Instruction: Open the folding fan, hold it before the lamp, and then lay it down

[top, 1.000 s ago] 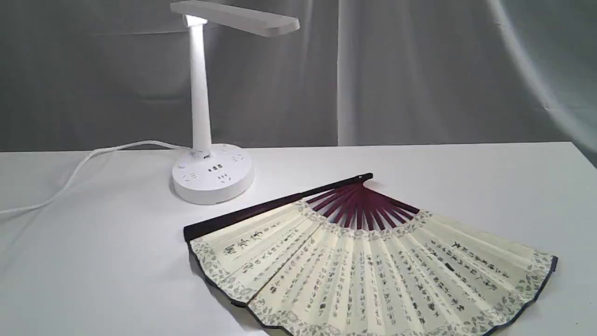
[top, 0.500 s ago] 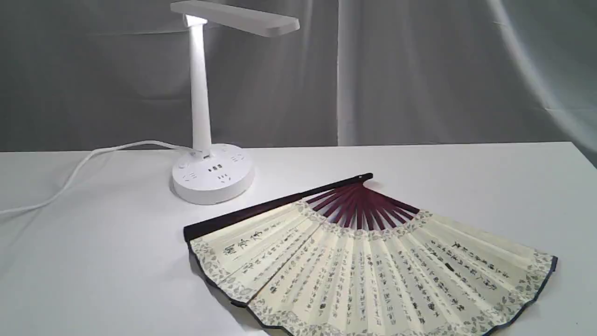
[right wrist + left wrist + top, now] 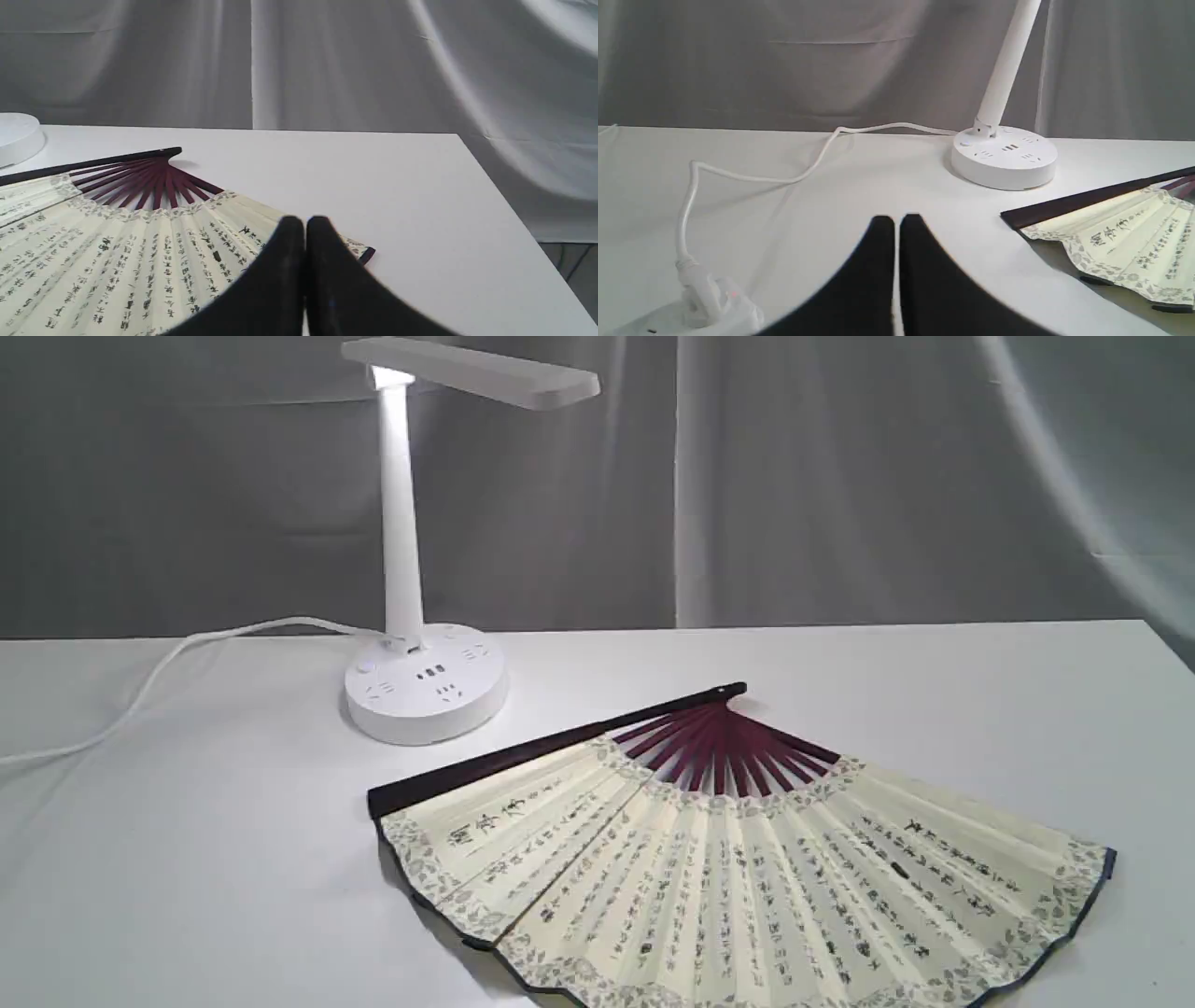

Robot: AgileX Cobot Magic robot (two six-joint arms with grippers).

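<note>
near the front edge of the counter point(image 3: 187, 859) the folding fan point(image 3: 738, 868) lies spread flat, the lamp point(image 3: 425, 686) behind it; left end effector point(image 3: 896, 220) and right end effector point(image 3: 304, 221) are closed on nothing, so laying down seems finished.

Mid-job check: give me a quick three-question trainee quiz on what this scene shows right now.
1. True or false: the folding fan lies spread open on the table.
2. The lamp stands: A) on the fan's leaf; B) beside the fan, not touching it; C) tipped over.
3. Fill in: the left end effector and right end effector are both ____, holding nothing.
Key: 1 true; 2 B; 3 shut.
</note>
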